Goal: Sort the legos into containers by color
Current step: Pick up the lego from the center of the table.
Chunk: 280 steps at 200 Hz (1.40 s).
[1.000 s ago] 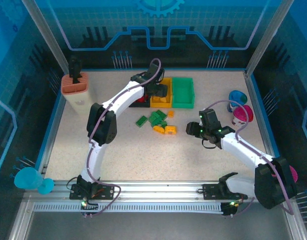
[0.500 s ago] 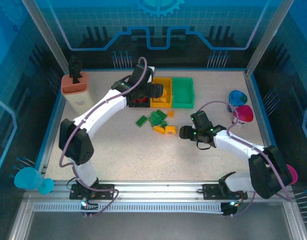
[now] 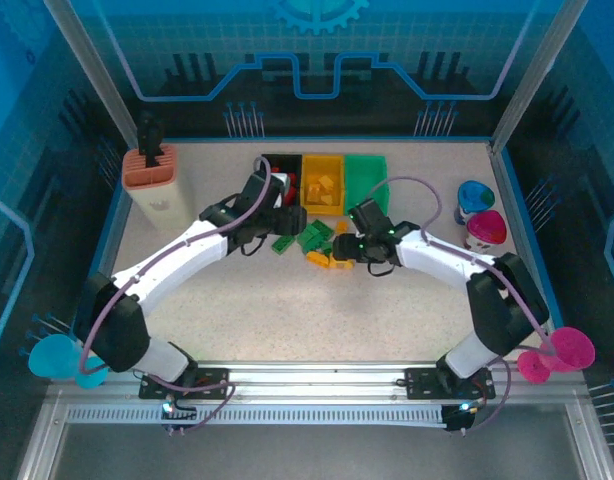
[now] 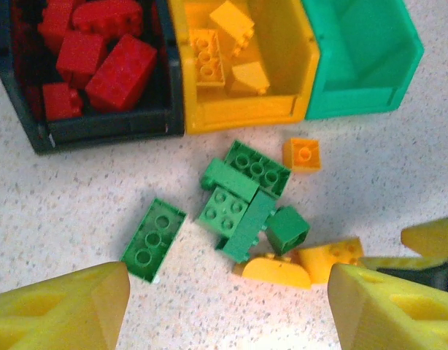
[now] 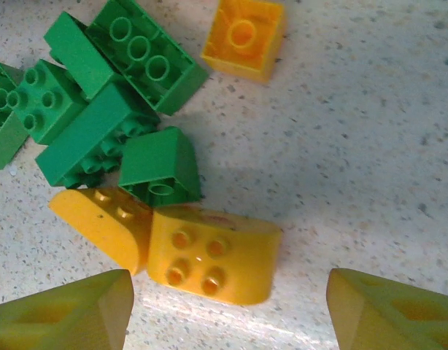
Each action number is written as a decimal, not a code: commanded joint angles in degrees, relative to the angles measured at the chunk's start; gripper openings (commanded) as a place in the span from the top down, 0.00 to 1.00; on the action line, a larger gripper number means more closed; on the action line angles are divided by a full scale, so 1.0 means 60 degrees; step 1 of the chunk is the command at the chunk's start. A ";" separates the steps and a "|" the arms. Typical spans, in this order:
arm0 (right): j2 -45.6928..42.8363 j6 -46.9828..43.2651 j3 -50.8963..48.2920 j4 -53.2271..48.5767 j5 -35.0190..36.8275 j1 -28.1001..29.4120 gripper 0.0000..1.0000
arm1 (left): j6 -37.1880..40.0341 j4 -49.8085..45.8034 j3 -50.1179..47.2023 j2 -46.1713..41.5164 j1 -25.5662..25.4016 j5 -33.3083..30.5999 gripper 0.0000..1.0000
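Right pincer (image 5: 231, 321) hangs low over the loose pile on the speckled surface (image 5: 370, 146), jaws wide apart, nothing held. Yellow rounded brick (image 5: 209, 262) lies at lower centre of right wrist view, btwn the two tips, so prob. that's the pick in hand. Left pincer (image 4: 228, 306) is also spread wide & empty over the same pile, at bottom of left wrist view.

Brick's long axis runs approx left-right in frame, dipping a bit to the right. Rounded end points right; left end butts against a second yellow curved piece (image 5: 100, 222). Four round marks face up; studs or sockets, can't tell.

Doing it well, imo:
- Jaws now sit along the long axis, so closing would likely catch the neighbour too.
- Better to turn the wrist & pinch across the short sides.
- Upper tip should land right of the green wedge brick (image 5: 158, 168), which touches the top-left edge.
- Then lift straight up and carry to the yellow bin (image 4: 242, 113), mid row at top of left wrist view, btwn black bin (image 4: 107, 125) w/ reds and green bin (image 4: 355, 98).

Two arms crowd one pile. Left could take the lone green brick (image 4: 152, 239), lying apart at lower left w/ its long axis diagonal, lower-left to upper-right.
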 commanded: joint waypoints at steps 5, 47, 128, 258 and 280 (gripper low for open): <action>0.0557 0.0026 0.0538 -0.0830 0.0380 0.0376 0.29 | -0.0360 0.0369 -0.0627 -0.0539 -0.0057 -0.0126 0.27; 0.1527 0.0329 0.1399 -0.1838 0.1125 0.0671 0.28 | -0.0501 0.0344 -0.1036 -0.0682 -0.0054 -0.0020 0.27; 0.2392 0.0569 0.1643 -0.1461 0.0590 0.0617 0.30 | -0.0655 0.0526 -0.1571 -0.0887 -0.0061 -0.0061 0.27; 0.1018 0.0069 0.1804 -0.1561 0.1230 0.0570 0.41 | -0.0816 0.0634 -0.2182 -0.1144 -0.0182 0.0111 0.27; 0.1202 -0.0280 0.2565 -0.1717 0.1178 0.0393 0.41 | -0.0888 0.0783 -0.2596 -0.1350 -0.0391 0.0203 0.27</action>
